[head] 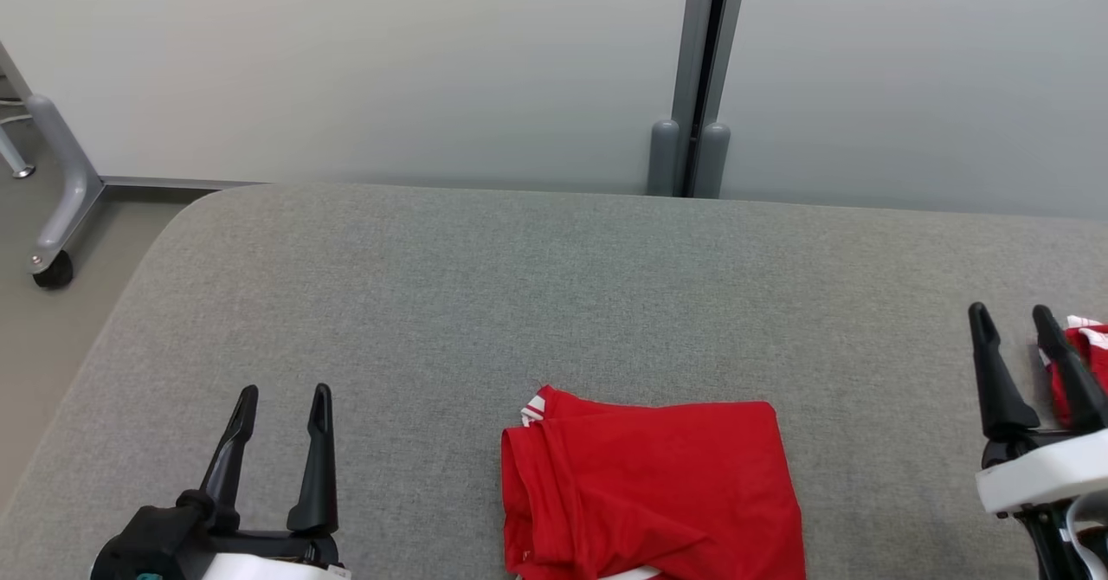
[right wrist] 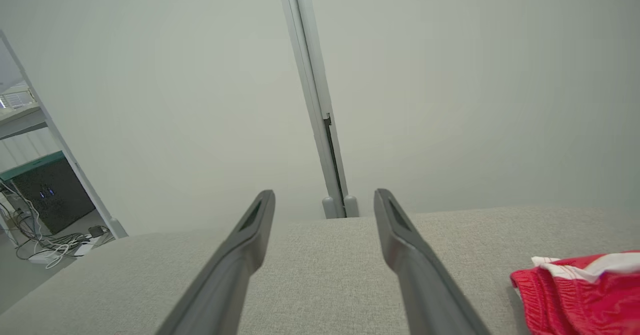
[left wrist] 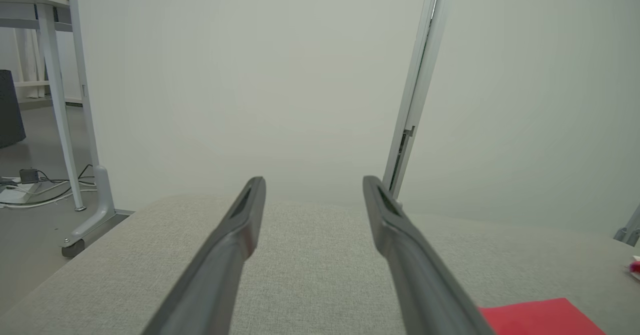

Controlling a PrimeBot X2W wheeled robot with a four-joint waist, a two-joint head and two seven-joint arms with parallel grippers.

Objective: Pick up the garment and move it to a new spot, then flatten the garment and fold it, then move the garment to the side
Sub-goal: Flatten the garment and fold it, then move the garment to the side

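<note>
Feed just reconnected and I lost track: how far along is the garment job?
Done, by the look of it: the red garment lies folded on the grey padded table. In hand: nothing; the left gripper and right gripper stand open and empty on either side of it. Left: moving it to the side, perhaps toward the second red-and-white garment at the right edge.
</note>
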